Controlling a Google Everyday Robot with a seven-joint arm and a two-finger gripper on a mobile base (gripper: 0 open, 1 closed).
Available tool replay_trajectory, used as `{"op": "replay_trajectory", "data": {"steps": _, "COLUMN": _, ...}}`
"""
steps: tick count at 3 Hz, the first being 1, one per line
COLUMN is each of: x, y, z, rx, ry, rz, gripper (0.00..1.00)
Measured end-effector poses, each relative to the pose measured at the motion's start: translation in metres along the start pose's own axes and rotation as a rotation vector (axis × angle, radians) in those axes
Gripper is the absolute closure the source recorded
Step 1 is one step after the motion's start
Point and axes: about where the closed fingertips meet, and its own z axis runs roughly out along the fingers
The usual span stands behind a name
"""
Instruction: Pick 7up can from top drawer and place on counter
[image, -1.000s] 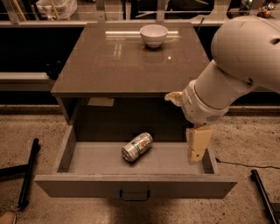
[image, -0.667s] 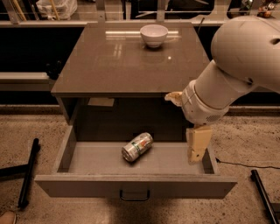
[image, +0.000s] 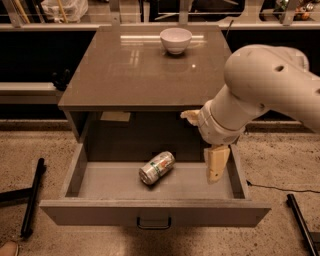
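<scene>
You are looking at one counter (image: 125, 70), glossy and reflecting light. One white arm (image: 270, 80) is reaching in from the right. One top drawer (image: 150, 212) is standing pulled out toward the near side, under the counter's near edge. One white bowl (image: 175, 40) is sitting upright at the counter's far edge. One 7up can (image: 157, 167) is lying on its side on the drawer floor, near the middle, with a shiny end pointing near and left. One small dark handle (image: 154, 224) is sitting at the centre of the drawer's front panel. Two dark bars are lying on the speckled floor, one on the left (image: 32, 197) and one on the right (image: 300, 220).

The gripper (image: 198, 147) is hanging over the right part of the drawer, to the right of the can and apart from it. Its two tan fingers are spreading wide. One finger (image: 217, 162) is pointing down into the drawer close to the right wall, and the other is jutting left just below the counter's edge. They are holding nothing.

The arm is running out of view at the right edge. The wrist is covering the base of the upper finger. The far part of the drawer is lying in shadow beneath the counter, where a pale scrap (image: 115, 116) is showing faintly. The can's lettering is proving too small to read.
</scene>
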Motion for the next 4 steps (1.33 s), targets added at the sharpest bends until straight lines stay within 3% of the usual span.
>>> {"op": "replay_trajectory", "data": {"steps": 2, "x": 0.002, "y": -0.021, "z": 0.06, "rx": 0.007, "ry": -0.014, "rz": -0.121, "gripper": 0.0}}
{"op": "replay_trajectory", "data": {"steps": 4, "x": -0.007, "y": -0.04, "z": 0.109, "rx": -0.052, "ry": -0.029, "rz": -0.197, "gripper": 0.0}}
